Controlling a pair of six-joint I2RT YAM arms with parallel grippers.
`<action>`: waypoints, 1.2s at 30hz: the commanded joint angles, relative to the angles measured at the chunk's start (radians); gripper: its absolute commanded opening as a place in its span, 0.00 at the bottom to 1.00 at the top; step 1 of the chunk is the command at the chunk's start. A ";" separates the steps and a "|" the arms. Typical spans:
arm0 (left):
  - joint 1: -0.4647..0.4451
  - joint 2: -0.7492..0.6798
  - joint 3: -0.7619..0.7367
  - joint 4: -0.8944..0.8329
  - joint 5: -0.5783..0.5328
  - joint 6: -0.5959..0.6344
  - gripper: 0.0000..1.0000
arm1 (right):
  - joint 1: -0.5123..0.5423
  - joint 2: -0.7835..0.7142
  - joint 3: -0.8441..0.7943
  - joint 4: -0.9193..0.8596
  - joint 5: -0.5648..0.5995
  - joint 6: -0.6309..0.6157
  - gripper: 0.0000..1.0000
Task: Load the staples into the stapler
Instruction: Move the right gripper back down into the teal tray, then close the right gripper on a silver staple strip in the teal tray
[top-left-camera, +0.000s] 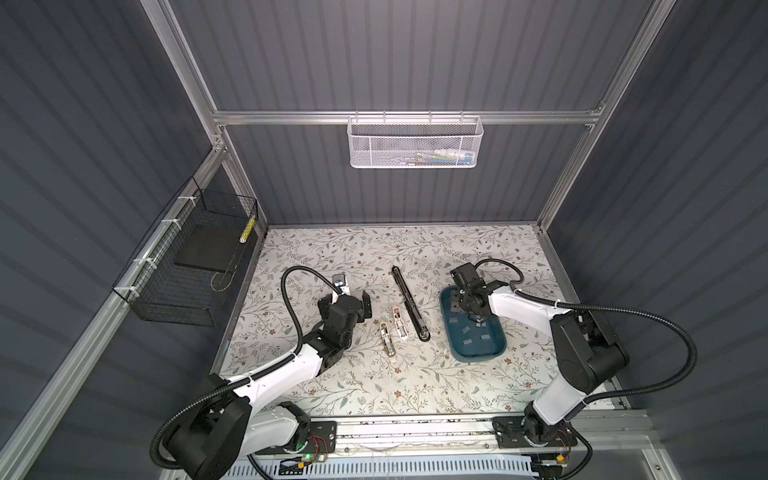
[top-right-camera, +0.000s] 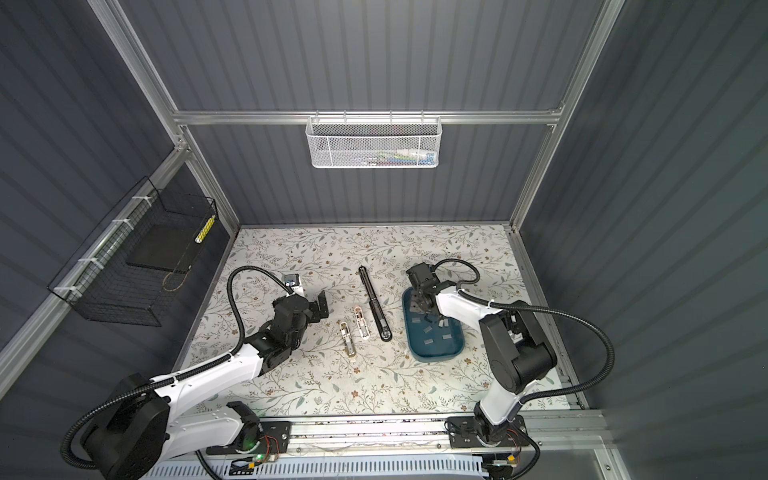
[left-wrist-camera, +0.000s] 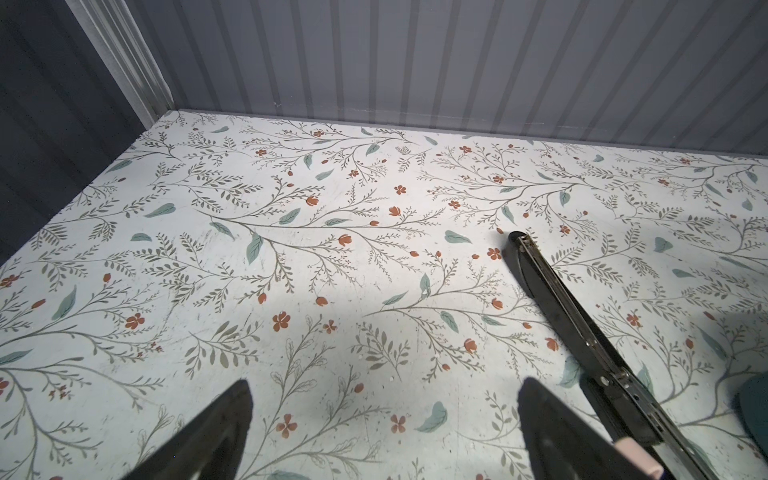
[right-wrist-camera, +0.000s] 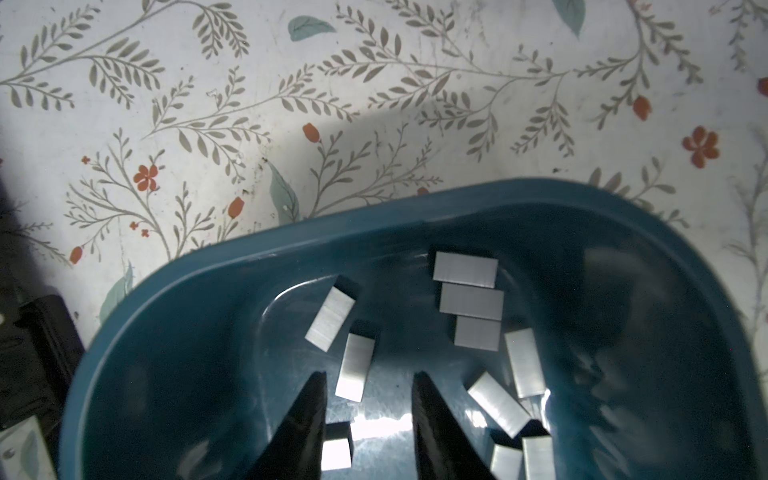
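Note:
Several grey staples (right-wrist-camera: 469, 299) lie loose in a blue tray (right-wrist-camera: 291, 245), seen in both top views (top-left-camera: 465, 329) (top-right-camera: 428, 329). My right gripper (right-wrist-camera: 369, 374) hangs low inside the tray (top-left-camera: 494, 353), open part way. One strip (right-wrist-camera: 336, 451) lies between its fingers against one of them, not clamped. A long black stapler (top-left-camera: 409, 303) lies opened flat mid-table, with a white-pink small stapler (top-left-camera: 400, 324) and a beige one (top-left-camera: 386, 338) beside it. My left gripper (top-left-camera: 347, 303) stands wide open over bare mat left of them, holding nothing (left-wrist-camera: 384, 390).
A black wire basket (top-left-camera: 187, 266) hangs on the left wall and a white mesh basket (top-left-camera: 415, 141) on the back wall. The floral mat (top-left-camera: 353, 374) covers the table. The black stapler's end (left-wrist-camera: 582, 332) reaches past my left gripper's finger.

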 joint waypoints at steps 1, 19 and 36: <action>0.004 -0.003 -0.001 0.010 -0.006 0.013 1.00 | -0.003 0.030 0.025 -0.039 -0.017 0.009 0.40; 0.004 0.024 0.014 -0.006 -0.013 0.014 1.00 | -0.011 0.108 0.064 -0.120 -0.020 0.016 0.42; 0.005 0.025 0.015 -0.004 -0.015 0.017 1.00 | -0.022 0.101 0.054 -0.113 -0.011 0.011 0.33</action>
